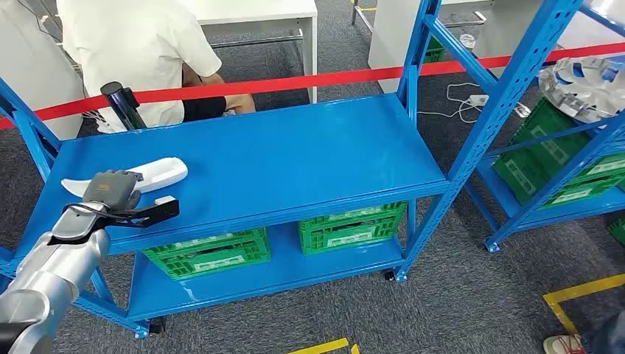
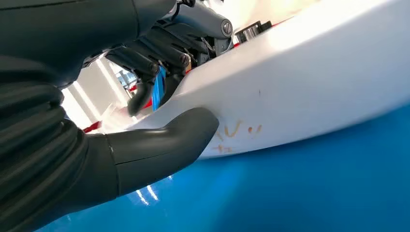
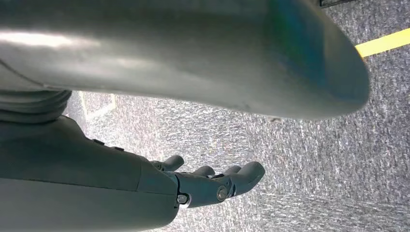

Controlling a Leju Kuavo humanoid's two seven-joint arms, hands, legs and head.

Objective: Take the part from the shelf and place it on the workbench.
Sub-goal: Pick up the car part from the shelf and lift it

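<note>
A long white curved part [image 1: 158,173] lies on the top level of the blue shelf [image 1: 295,155], near its left end. My left hand [image 1: 112,190] is on the part's near end. In the left wrist view the thick thumb [image 2: 164,145] presses one side of the white part [image 2: 314,87] while the darker fingers [image 2: 154,72] curl over its other side; the part still rests on the blue surface. My right hand [image 3: 212,183] hangs over grey carpet, its fingers loosely apart and holding nothing.
Two green crates [image 1: 205,252] [image 1: 352,226] sit on the shelf's lower level. A person in a white shirt [image 1: 133,44] sits just behind the shelf, beyond a red tape [image 1: 309,80]. A second blue rack [image 1: 516,96] with a white round part [image 1: 586,88] stands at the right.
</note>
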